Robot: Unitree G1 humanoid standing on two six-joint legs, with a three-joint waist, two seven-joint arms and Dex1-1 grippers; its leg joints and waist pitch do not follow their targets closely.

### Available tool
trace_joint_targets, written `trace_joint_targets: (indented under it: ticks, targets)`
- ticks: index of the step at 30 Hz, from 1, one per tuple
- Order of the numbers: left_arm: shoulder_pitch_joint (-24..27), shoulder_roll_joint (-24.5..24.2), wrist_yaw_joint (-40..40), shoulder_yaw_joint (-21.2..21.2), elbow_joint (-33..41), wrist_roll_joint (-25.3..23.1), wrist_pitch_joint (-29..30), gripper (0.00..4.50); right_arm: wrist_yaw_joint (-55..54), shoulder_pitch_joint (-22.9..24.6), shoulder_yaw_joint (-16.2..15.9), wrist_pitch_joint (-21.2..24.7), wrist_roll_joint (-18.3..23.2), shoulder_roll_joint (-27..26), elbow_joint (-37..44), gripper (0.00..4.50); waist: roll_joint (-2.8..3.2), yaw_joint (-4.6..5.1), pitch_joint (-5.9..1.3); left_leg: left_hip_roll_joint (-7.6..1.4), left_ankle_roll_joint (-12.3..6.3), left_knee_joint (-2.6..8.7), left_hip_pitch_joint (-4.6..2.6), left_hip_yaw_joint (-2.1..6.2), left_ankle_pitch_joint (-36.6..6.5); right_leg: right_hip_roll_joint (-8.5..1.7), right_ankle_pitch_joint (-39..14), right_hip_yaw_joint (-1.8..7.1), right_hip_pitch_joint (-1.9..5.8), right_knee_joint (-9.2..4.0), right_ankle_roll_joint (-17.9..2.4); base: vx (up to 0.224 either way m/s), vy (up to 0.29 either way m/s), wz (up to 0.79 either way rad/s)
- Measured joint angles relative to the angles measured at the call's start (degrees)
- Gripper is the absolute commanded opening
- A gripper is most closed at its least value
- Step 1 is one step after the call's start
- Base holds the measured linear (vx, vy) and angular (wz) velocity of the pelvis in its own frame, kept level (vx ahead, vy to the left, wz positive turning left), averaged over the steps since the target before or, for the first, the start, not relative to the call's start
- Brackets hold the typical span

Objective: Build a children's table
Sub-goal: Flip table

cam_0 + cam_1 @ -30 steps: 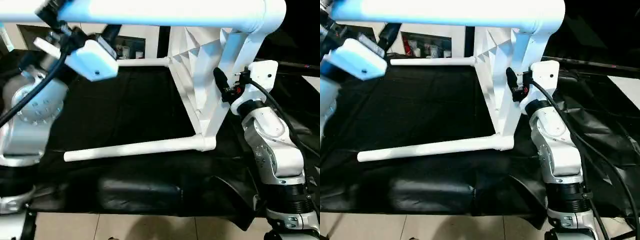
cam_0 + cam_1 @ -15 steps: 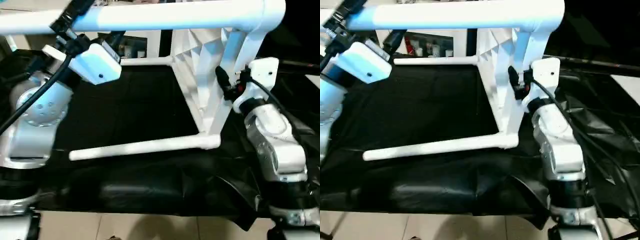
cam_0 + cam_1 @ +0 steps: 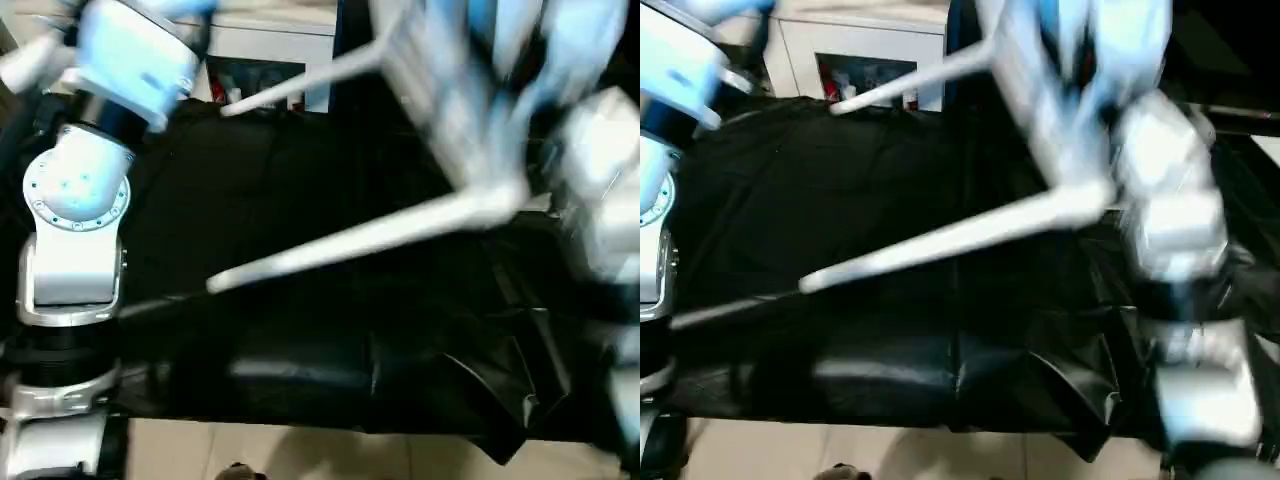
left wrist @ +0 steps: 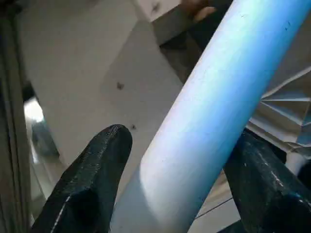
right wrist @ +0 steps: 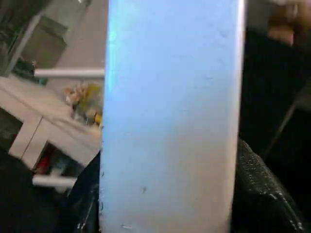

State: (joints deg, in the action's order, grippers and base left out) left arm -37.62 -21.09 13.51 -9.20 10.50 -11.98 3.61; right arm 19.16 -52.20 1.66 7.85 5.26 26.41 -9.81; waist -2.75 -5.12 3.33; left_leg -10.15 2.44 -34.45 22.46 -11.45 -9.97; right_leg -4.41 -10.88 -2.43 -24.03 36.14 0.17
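The children's table (image 3: 450,110) is up off the black-draped counter (image 3: 300,330), blurred in both head views, its ribbed tabletop tipped on edge toward 1 o'clock. Two legs stick out from it: the nearer leg (image 3: 350,240) slants from the tabletop's low corner down toward 8 o'clock, its free end just above the cloth, and the farther leg (image 3: 290,88) points toward 10 o'clock at the counter's back edge. All the legs that can be seen sit in their sockets, so the task looks well advanced; I judge the table is being turned over to stand on its feet.

In the left wrist view, the left gripper (image 4: 184,165) has its jaws spread around a white tube (image 4: 218,102), one black finger on each side, the ribbed underside just behind it. In the right wrist view, the right gripper (image 5: 167,194) has the tabletop's flat white rim between its fingers, jaws nearly shut on the thin edge. Whether either pair presses firmly cannot be told, though holding by one leg and the tabletop's edge suits swinging the whole frame at once.

The left forearm (image 3: 75,230) stands at 9 o'clock. A white cabinet (image 3: 865,60) sits beyond the counter at 11 o'clock, pale floor (image 3: 300,450) at 6 o'clock.
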Motion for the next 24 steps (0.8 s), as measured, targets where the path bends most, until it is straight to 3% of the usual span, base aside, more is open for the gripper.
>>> trace_joint_targets:
  ticks: [1,4,9,15,24]
  targets:
    - [-0.4,0.12,-0.08,-0.05,0.02,0.06,0.47,2.95,0.76,-1.04,0.01,0.0,0.0,0.41,-0.88,1.95,-0.19,-0.01,0.09,0.0,-0.01,-0.05,0.02,0.0,-0.01,0.0,0.02,0.01,0.01,-0.01,-0.02,0.0,0.0,0.0]
    - [-0.77,0.2,-0.1,-0.69,0.26,0.38,1.55,2.95,4.05,-3.77,-0.16,-0.01,0.18,1.45,-3.21,2.6,-0.39,0.0,0.2,0.03,-0.13,-0.19,0.09,-0.01,-0.08,-0.04,0.06,0.06,0.02,-0.03,-0.02,0.0,0.0,0.0]
    - [-0.77,-0.95,-0.1,-0.95,1.03,0.34,2.33,2.95,8.36,-5.52,-1.17,-2.06,0.11,2.91,-6.4,3.02,-1.06,0.15,0.45,-0.04,-0.12,-0.21,0.1,-0.01,-0.07,0.0,0.07,0.01,-0.01,0.01,-0.03,0.0,0.0,0.0]
    - [-0.78,-1.45,-0.1,-3.04,1.29,0.35,3.75,2.95,13.84,-6.27,-1.43,-6.62,0.33,2.9,-7.93,3.6,-1.18,0.37,0.52,-0.1,-0.13,-0.22,0.1,-0.03,-0.07,0.04,0.07,-0.01,-0.04,0.05,-0.03,0.0,0.0,0.0]
    - [-0.78,-1.46,-4.43,-6.89,1.14,0.09,7.18,2.93,17.86,-5.45,-1.61,-11.3,4.3,-0.84,-5.67,4.43,-1.41,0.3,0.63,-0.14,-0.14,-0.39,0.14,-0.01,-0.08,0.05,0.14,-0.02,-0.02,0.1,-0.09,0.0,0.0,0.0]
